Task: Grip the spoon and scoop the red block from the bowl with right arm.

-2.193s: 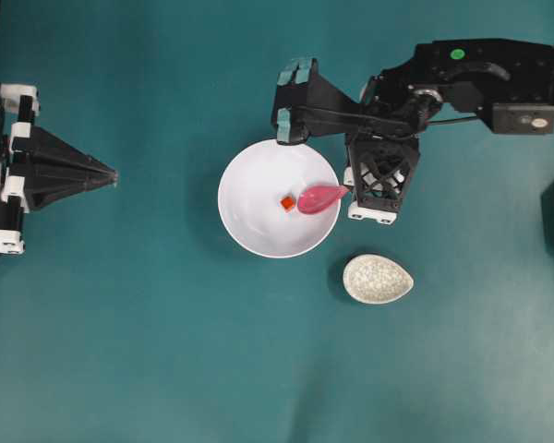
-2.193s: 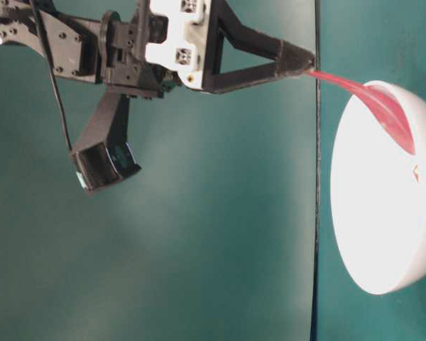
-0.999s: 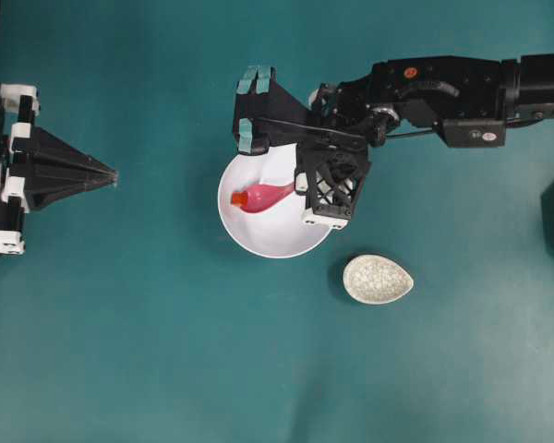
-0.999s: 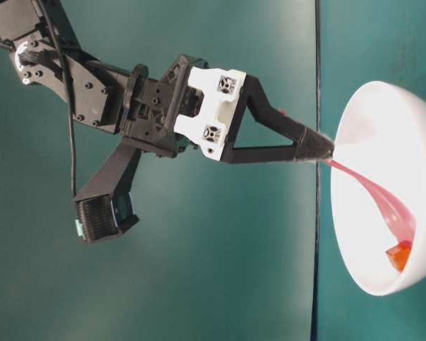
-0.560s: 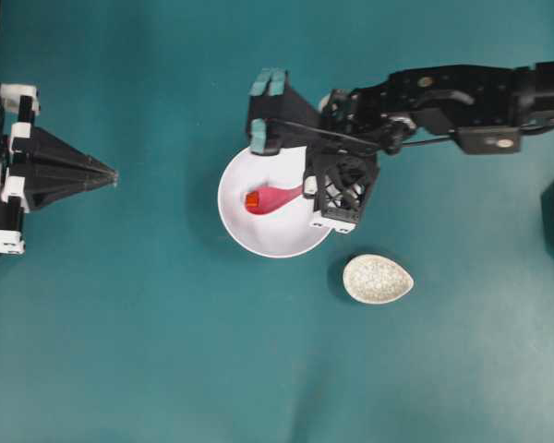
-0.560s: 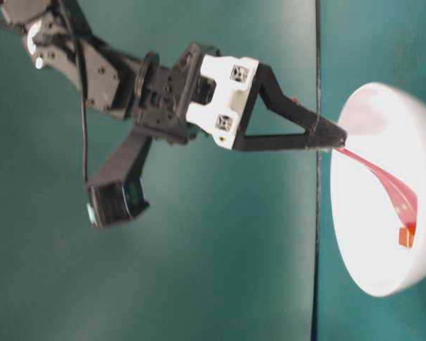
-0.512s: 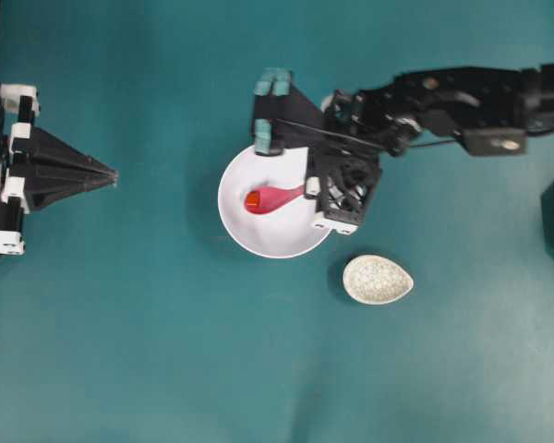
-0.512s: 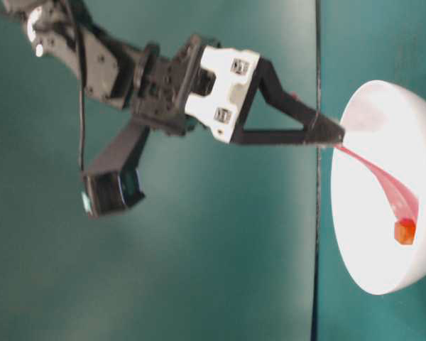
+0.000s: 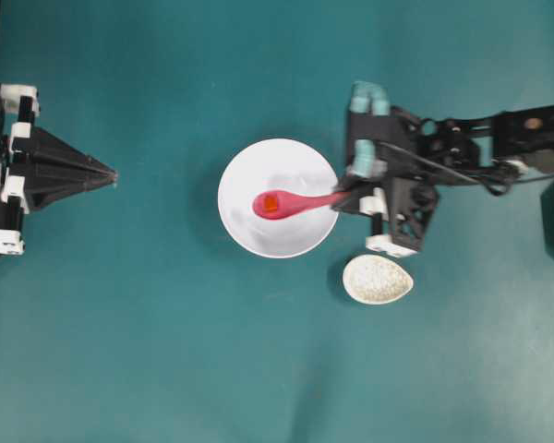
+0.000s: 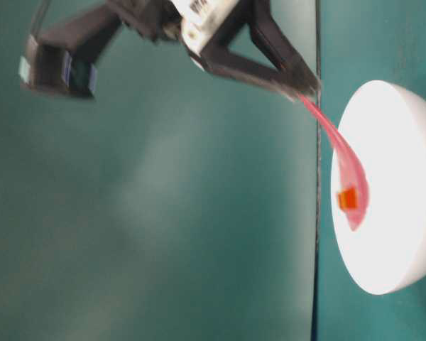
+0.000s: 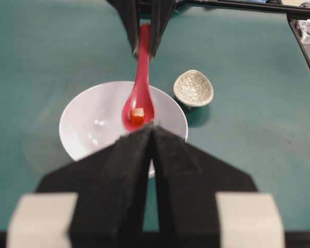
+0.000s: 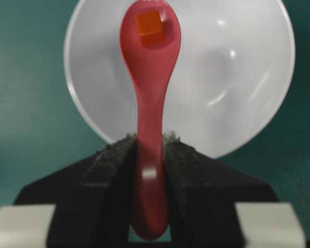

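The tabletop [image 9: 166,351] was a flat, deep teal from edge to edge. On it the bowl [image 9: 240,226] was plain white, glossy, with no pattern. The spoon [image 9: 291,202] was a shiny pink-magenta, darker red where the light missed it, and the red block [image 9: 270,203] in it showed bright red-orange. The small teardrop dish [image 9: 378,280] was grey-white with a fine crackled speckle all over. The right arm [image 9: 462,152] was black with white fittings and pale teal tape patches. The left gripper [image 9: 114,174] was black too, with white blocks at its base and no teal.
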